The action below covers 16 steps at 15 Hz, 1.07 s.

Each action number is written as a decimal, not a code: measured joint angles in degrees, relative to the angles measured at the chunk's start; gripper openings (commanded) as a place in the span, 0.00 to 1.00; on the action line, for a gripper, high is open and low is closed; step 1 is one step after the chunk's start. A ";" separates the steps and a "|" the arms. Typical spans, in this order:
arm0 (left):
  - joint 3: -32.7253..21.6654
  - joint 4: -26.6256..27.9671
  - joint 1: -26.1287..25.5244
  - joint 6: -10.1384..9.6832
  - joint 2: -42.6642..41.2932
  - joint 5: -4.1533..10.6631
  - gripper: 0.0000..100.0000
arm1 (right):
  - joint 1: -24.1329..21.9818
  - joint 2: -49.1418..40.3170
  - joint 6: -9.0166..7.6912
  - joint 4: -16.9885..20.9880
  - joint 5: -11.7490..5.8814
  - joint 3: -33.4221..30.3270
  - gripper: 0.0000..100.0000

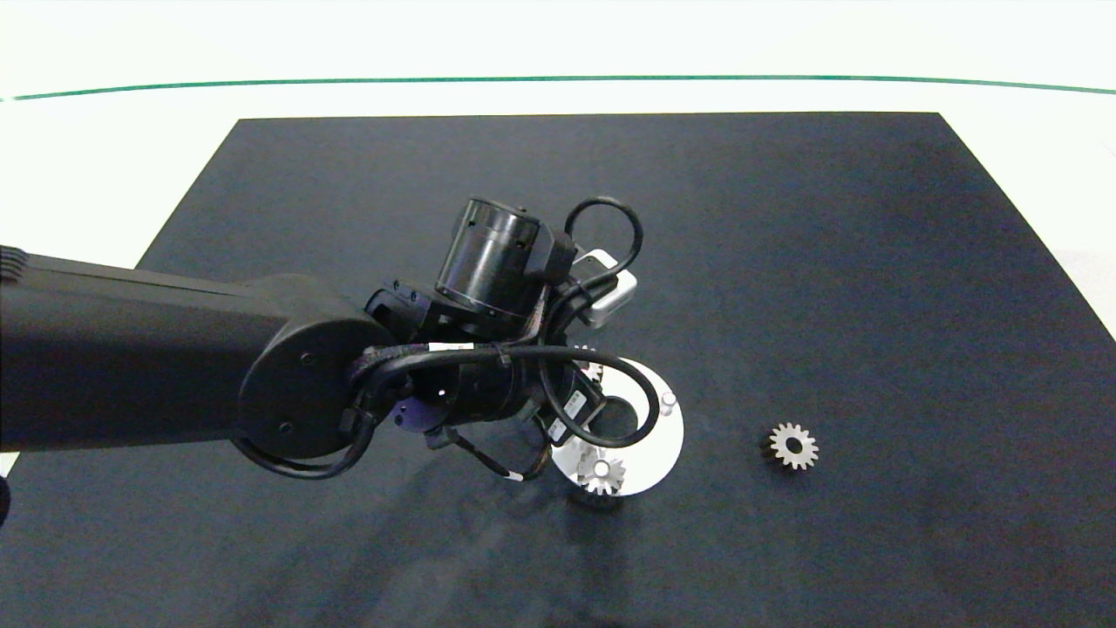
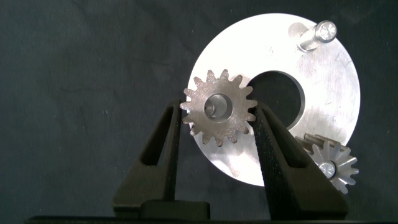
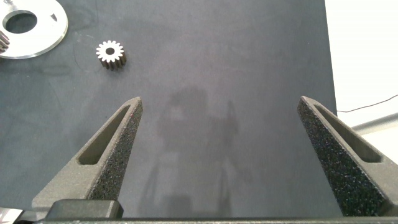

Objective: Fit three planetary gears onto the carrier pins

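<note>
two grey fingers of the left gripper (image 2: 216, 121) clamp one planetary gear (image 2: 218, 116) over a pin on the white carrier plate (image 2: 329, 93). a second gear (image 1: 602, 474) sits on its pin at the plate's near edge, one pin (image 2: 315, 36) stands bare, and the third gear (image 1: 792, 446) lies on the black mat (image 1: 785, 262) to the right. the right gripper (image 3: 227, 152) hangs over the mat with fingers spread wide, holding nothing.

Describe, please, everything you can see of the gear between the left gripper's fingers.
The gear in the left gripper is a small silver metal spur gear with short blunt teeth and a round centre bore. It lies flat over the rim of the white carrier plate, beside the large centre hole. A carrier pin shows inside its bore. The two dark fingers press its opposite sides. In the head view the arm hides it almost entirely.
</note>
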 measured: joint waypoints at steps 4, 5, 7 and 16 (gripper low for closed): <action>-0.11 -0.09 0.04 0.11 0.05 0.00 0.13 | 0.00 0.00 0.00 0.02 0.00 0.00 1.00; -0.22 -0.13 0.23 0.18 0.02 -0.01 0.13 | 0.00 0.00 0.00 0.02 0.00 0.00 1.00; -0.41 -0.13 0.50 0.21 0.02 -0.01 0.13 | 0.00 0.00 0.00 0.00 0.00 0.00 1.00; -0.05 -0.09 0.80 0.16 0.02 0.00 0.13 | -0.02 -0.05 0.00 0.00 0.00 0.00 1.00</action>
